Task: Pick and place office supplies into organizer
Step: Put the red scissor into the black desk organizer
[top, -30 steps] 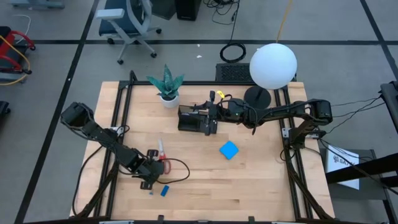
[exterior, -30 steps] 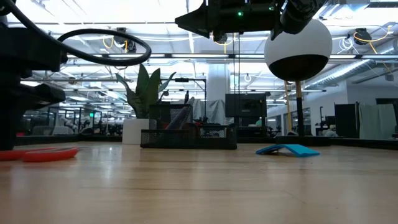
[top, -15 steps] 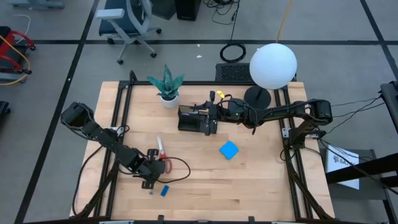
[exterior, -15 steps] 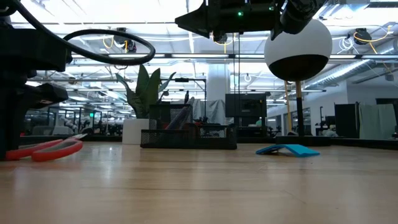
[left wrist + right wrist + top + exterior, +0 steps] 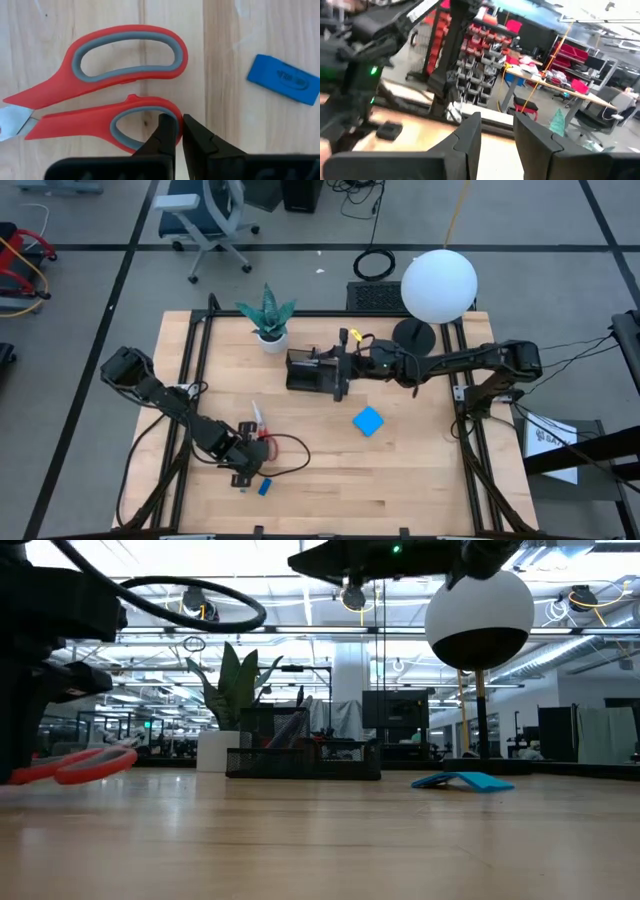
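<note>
Scissors [image 5: 107,95] blade tips cut off at left wrist picture edge. In high view, partly hidden under left gripper [image 5: 247,465]. Organizer [image 5: 312,372] contents too small to tell, right end covered by right gripper [image 5: 342,375].

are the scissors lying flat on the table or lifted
Lifted at the handle end. In the low view the red scissors hang tilted above the table, the left gripper shut on one handle loop.
</note>
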Action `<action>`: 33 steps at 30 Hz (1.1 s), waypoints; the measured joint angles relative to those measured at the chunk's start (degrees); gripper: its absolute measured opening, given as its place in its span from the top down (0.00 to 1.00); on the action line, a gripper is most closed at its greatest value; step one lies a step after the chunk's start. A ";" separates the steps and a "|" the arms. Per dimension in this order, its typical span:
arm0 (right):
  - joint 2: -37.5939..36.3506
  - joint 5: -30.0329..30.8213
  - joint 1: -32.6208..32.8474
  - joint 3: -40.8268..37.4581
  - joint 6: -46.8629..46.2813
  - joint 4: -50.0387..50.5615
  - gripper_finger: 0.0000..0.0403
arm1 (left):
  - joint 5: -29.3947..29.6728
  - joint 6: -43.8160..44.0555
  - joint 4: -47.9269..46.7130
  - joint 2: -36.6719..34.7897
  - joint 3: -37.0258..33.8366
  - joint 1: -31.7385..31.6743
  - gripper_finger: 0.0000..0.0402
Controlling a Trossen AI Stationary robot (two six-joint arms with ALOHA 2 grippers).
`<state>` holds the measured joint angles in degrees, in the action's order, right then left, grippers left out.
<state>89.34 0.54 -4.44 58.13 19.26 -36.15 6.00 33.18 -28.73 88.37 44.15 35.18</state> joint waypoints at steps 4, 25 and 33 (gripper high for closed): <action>-3.92 4.44 2.11 0.00 3.12 5.58 0.74 | -0.04 -0.29 0.09 -0.27 1.06 0.00 0.97; -8.33 11.25 12.64 0.00 24.98 14.14 0.74 | 0.48 -4.18 -0.01 -14.30 5.28 -0.83 1.00; -7.68 7.17 13.20 0.02 18.83 16.29 0.74 | 0.19 -3.48 -4.53 -14.55 5.25 -0.88 0.94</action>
<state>81.65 7.71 8.75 58.15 38.08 -19.86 6.19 29.71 -33.26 73.82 49.41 34.30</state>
